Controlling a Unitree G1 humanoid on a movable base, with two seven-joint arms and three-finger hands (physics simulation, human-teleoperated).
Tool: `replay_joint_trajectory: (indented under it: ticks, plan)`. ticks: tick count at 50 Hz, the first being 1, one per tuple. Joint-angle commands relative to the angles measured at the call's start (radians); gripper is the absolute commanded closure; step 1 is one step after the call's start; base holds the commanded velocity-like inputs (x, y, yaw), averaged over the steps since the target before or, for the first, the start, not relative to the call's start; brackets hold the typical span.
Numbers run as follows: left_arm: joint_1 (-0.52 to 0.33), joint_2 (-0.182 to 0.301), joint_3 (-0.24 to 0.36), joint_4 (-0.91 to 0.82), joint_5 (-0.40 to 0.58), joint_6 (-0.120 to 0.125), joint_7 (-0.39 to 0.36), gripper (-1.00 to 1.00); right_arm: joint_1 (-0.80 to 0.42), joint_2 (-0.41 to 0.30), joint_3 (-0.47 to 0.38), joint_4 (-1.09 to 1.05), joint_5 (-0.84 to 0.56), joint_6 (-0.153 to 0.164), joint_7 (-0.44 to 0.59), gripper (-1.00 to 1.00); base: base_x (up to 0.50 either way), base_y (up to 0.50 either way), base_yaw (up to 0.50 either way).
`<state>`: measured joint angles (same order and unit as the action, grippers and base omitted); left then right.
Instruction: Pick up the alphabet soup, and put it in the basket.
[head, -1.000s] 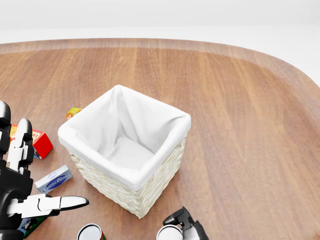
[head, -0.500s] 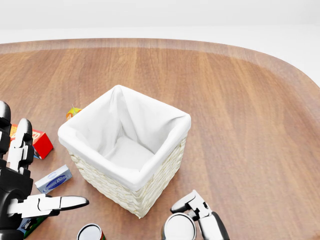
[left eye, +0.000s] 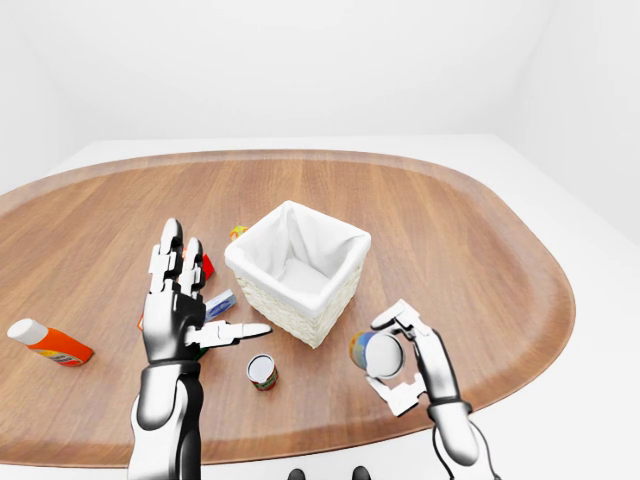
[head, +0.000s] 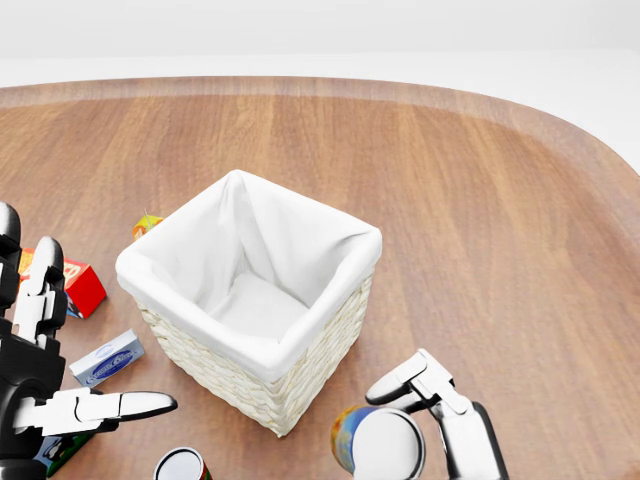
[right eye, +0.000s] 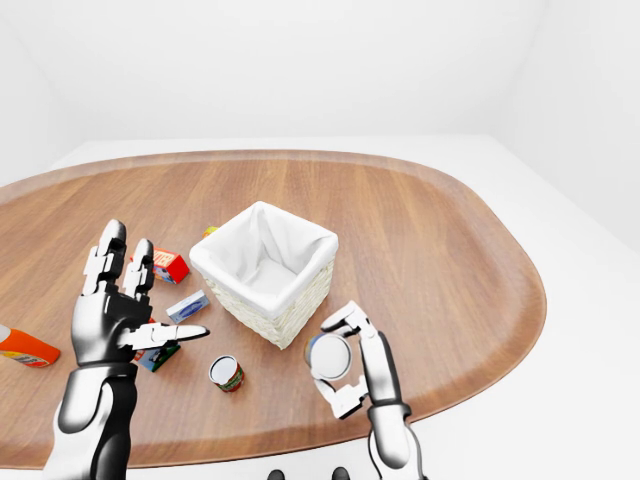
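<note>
Gripping the alphabet soup (left eye: 366, 352), right robot hand (left eye: 398, 356) beside basket (left eye: 297, 271); left robot hand (left eye: 183, 312) open above small can (left eye: 262, 372).

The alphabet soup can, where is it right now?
The alphabet soup can sits at the bottom of the head view, gripped in the right hand, just right of the white basket and lifted off the table.

red box (right eye: 170, 266), blue carton (right eye: 187, 306), 2nd can (right eye: 227, 373) — orange bottle (left eye: 48, 342) far left.
</note>
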<state>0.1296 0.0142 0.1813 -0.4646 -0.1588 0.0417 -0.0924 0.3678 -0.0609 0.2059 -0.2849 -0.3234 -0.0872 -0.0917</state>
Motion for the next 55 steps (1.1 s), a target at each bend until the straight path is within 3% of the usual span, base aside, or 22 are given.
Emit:
replay_joint_trajectory:
  ticks: [1, 6, 23, 30, 31, 35, 52, 55]
  plan:
    - [0.001, 0.0, 0.0, -0.004, 0.0, 0.003, 0.0, -1.0, 0.029, -0.005, -0.001, -0.136, 0.042, 0.0, -0.03, 1.0, 0.0, 0.0, 0.0]
    - [-0.003, -0.002, -0.008, 0.02, 0.009, -0.014, 0.001, -1.0, 0.024, -0.007, 0.027, -0.174, -0.003, 0.0, -0.045, 1.0, 0.0, 0.0, 0.0]
    - [-0.008, 0.002, -0.014, 0.029, 0.011, -0.014, 0.004, -1.0, -0.097, 0.005, 0.098, -0.413, -0.045, 0.0, -0.001, 1.0, 0.0, 0.0, 0.0]
    - [-0.007, 0.002, -0.011, 0.025, 0.009, -0.011, 0.004, -1.0, -0.167, 0.026, 0.126, -0.489, -0.076, 0.102, 0.025, 1.0, 0.0, 0.0, 0.0]
    - [-0.007, 0.002, -0.012, 0.024, 0.009, -0.011, 0.005, -1.0, -0.189, 0.036, 0.127, -0.503, -0.079, 0.132, 0.033, 1.0, 0.0, 0.0, 0.0]
    - [-0.006, 0.001, -0.013, 0.023, 0.009, -0.01, 0.005, -1.0, -0.258, 0.06, 0.135, -0.489, -0.102, 0.174, 0.047, 1.0, 0.0, 0.0, 0.0]
    - [-0.008, 0.003, -0.007, 0.02, 0.007, -0.006, 0.004, -1.0, -0.493, 0.168, 0.112, -0.287, -0.191, 0.174, 0.091, 1.0, 0.0, 0.0, 0.0]
    - [-0.009, 0.002, -0.007, 0.024, 0.008, -0.009, 0.004, -1.0, -0.529, 0.183, 0.124, -0.251, -0.272, 0.174, 0.09, 1.0, 0.0, 0.0, 0.0]
